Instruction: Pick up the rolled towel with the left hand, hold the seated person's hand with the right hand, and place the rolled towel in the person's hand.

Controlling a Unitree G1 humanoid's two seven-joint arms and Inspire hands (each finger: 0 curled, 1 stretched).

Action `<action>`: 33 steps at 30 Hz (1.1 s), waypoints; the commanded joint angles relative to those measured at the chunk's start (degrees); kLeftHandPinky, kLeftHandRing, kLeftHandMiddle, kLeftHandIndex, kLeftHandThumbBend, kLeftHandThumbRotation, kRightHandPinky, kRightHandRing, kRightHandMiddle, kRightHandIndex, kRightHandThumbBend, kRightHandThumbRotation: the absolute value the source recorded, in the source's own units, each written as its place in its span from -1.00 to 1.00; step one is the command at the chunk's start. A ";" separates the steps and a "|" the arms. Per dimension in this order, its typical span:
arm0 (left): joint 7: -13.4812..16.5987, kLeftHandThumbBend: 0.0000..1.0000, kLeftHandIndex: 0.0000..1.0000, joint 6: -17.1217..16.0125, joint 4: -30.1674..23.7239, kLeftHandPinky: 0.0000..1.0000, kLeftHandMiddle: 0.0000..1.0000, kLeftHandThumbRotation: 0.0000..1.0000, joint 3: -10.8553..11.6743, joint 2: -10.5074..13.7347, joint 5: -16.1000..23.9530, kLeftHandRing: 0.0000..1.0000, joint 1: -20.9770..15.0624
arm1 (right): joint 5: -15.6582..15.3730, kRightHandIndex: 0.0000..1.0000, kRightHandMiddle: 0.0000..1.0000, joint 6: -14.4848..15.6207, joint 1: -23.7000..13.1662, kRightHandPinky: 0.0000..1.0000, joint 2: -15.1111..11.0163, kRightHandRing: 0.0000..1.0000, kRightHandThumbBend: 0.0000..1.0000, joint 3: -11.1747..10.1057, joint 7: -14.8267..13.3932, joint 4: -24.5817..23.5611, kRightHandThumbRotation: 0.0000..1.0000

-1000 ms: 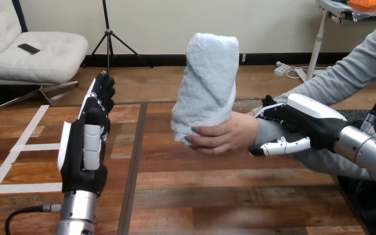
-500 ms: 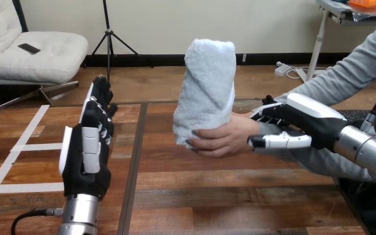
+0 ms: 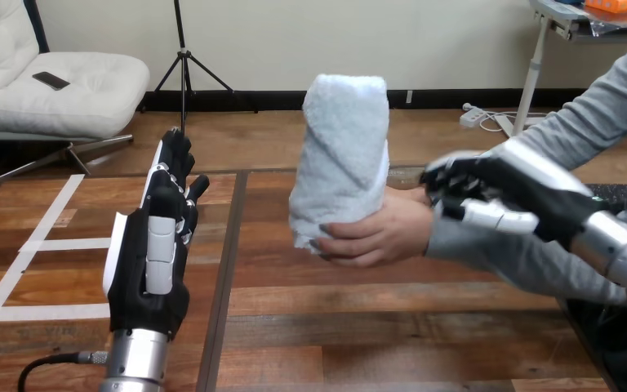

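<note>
Already rolled towel (image 3: 341,155) in person's hand (image 3: 380,233); left hand (image 3: 148,261) straight-fingered; right hand (image 3: 510,192): grasp unclear.

Prob. lab: wooden table (image 3: 392,327) w/ tape marks (image 3: 59,244).

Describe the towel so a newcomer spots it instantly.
Start at the wooden table; above its middle, the person's hand grips something upright. That is the pale blue-white rolled terry towel, the only soft, fluffy thing between the robot's left hand and right hand.
</note>
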 commanded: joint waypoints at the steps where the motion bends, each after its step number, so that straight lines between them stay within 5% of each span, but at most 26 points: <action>1: -0.79 0.75 0.95 0.49 -4.59 0.87 0.96 0.87 -1.28 0.07 -0.03 0.99 -0.68 | 6.13 0.54 0.53 0.69 0.93 0.35 1.81 0.50 0.70 -4.90 -0.33 -7.79 1.00; 8: -1.78 0.80 0.96 1.40 -7.47 0.88 0.97 0.80 -2.39 -0.05 -0.92 1.00 1.58 | 14.24 0.55 0.57 1.67 5.34 0.41 4.62 0.55 0.62 -7.68 0.55 -15.44 1.00; 18: -2.18 0.78 0.94 -0.88 -10.44 0.87 0.95 0.81 -3.68 -0.29 0.81 0.96 5.42 | 23.67 0.62 0.61 5.32 12.55 0.51 8.54 0.60 0.89 -9.44 1.57 -29.04 1.00; 33: 0.00 0.62 0.83 -4.95 -15.52 0.62 0.81 0.70 -4.54 -1.58 2.70 0.79 9.95 | 30.45 0.60 0.64 6.67 22.22 0.48 14.96 0.60 0.62 -8.63 0.57 -43.84 1.00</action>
